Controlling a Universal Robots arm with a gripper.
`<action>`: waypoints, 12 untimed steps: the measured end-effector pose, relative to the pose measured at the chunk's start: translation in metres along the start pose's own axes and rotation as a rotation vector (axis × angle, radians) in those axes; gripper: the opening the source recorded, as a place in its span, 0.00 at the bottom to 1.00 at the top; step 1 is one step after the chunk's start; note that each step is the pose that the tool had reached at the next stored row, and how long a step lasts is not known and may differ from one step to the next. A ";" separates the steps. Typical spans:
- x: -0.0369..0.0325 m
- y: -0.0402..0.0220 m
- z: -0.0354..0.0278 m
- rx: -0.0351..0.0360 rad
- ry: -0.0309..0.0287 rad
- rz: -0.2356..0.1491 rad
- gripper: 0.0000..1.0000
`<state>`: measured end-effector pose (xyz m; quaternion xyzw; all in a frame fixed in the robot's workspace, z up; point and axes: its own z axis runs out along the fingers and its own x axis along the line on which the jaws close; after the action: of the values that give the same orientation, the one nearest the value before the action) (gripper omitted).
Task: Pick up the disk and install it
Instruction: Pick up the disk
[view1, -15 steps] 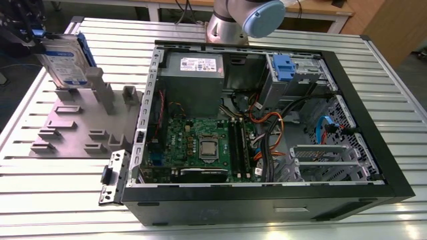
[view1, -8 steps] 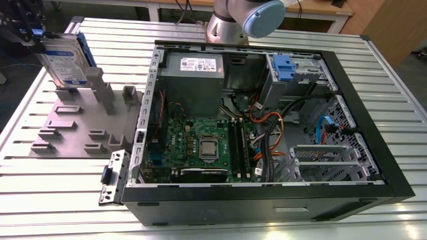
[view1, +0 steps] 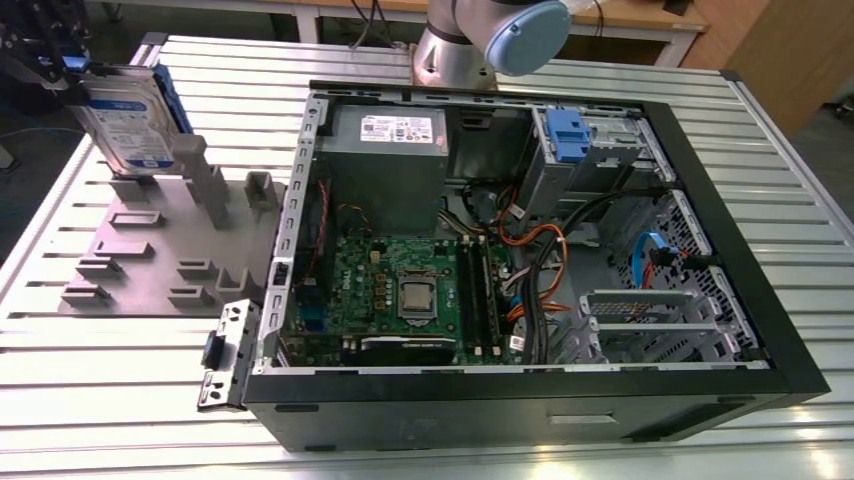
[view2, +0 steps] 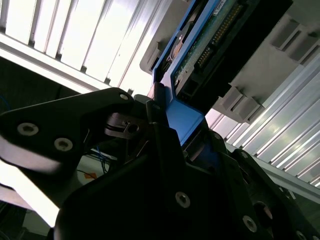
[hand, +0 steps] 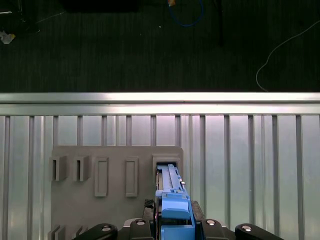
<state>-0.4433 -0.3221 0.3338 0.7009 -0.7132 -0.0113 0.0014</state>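
Note:
The disk (view1: 134, 115), a silver-grey drive with a white-and-blue label in a blue carrier, stands upright at the far left corner of the grey holder block (view1: 160, 250) in the exterior view. My gripper (view1: 70, 78) is at its upper end, shut on the blue carrier. In the first wrist view the carrier's blue edge (hand: 173, 205) runs between my fingers, directly over a slot of the holder block (hand: 115, 155). The second wrist view has the drive's connector side (view2: 210, 45) and the blue carrier (view2: 182, 117) clamped between dark fingers (view2: 165, 150). Whether its lower end rests in the slot is unclear.
An open computer case (view1: 747, 300) lies on the slotted aluminium table (view1: 107, 400), on the exterior view's right of the holder. Inside are a grey power-supply box (view1: 387, 130), a green motherboard (view1: 400, 290), cables, and a drive bay with a blue clip (view1: 567, 135). The arm's base (view1: 467, 40) stands behind the case.

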 end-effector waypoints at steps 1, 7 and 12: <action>0.0000 0.0000 -0.0002 0.0000 0.0000 0.000 0.36; 0.0000 0.0000 -0.0014 0.0000 0.0000 0.000 0.36; 0.0000 0.0001 -0.0035 0.0000 0.0000 0.000 0.36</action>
<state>-0.4433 -0.3221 0.3373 0.7009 -0.7132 -0.0113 0.0014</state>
